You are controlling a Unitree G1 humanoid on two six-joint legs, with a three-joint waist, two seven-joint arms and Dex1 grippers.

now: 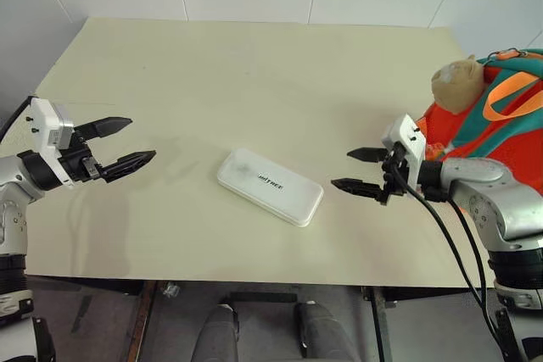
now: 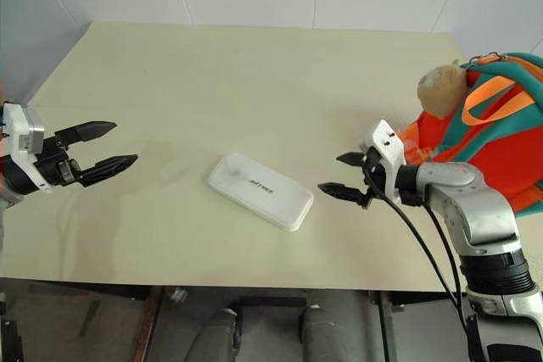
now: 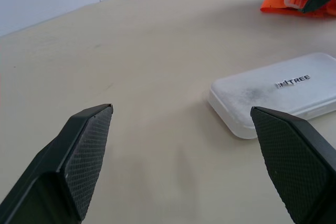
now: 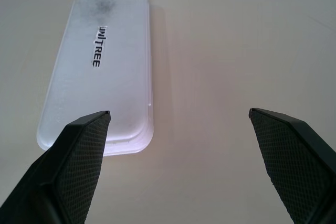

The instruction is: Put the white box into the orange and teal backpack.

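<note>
Leftmost, the left gripper (image 1: 125,143) hovers spread wide and empty over the cream table (image 1: 254,65), then the white box (image 1: 270,186) lies flat mid-table, the right gripper (image 1: 361,170) gapes empty beside it, and the orange and teal backpack (image 1: 501,116) apparently sits at the table's right edge.

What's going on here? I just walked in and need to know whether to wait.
A humanoid robot is about to pick up the white box, which lies flat on the table, untouched. The left gripper and right gripper hover on either side of it, both open and empty, pointing toward it. The orange and teal backpack sits at the table's right edge, behind the right arm. Nothing is packed yet.
</note>
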